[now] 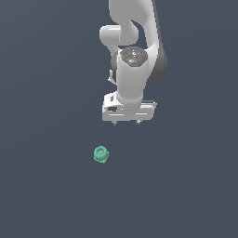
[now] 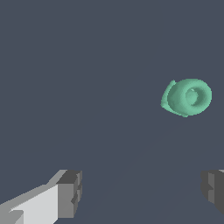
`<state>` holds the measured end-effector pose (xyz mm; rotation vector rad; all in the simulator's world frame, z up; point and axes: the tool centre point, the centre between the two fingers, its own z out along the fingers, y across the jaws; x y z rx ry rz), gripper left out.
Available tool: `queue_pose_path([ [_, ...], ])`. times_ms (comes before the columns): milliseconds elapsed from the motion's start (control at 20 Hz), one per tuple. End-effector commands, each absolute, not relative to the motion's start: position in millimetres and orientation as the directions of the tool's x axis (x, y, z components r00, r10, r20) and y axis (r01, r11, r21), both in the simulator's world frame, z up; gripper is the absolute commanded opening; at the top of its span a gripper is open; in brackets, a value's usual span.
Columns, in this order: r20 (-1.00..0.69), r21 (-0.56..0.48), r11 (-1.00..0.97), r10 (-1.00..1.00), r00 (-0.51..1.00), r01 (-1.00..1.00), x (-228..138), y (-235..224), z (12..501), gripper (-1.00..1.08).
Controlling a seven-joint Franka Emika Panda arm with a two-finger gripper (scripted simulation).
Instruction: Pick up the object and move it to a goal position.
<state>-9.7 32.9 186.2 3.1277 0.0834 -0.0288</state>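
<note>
The object (image 1: pixel 101 154) is a small teal-green rounded piece with a ring-shaped top, lying on the dark grey floor. It also shows in the wrist view (image 2: pixel 187 97), lying apart from the fingers. My gripper (image 1: pixel 126 122) hangs from the white arm above the floor, up and toward the exterior view's right of the object. It is open and empty: the two grey pads (image 2: pixel 70 194) stand wide apart in the wrist view, with nothing between them.
The white arm (image 1: pixel 135 42) rises out of the exterior view's top. Plain dark grey floor (image 1: pixel 46 186) lies all around the object.
</note>
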Motion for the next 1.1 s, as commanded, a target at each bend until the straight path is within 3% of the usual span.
queue_pose_path([
  [0,-0.019,0.012,-0.999,0.052,0.998,0.052,-10,32,186,1.0],
  [550,-0.016,0.006,-1.0,-0.015,1.0,-0.014,7,14,172,1.0],
  [1050,-0.008,-0.002,-0.98,-0.197,0.98,-0.197,47,-45,126,1.0],
])
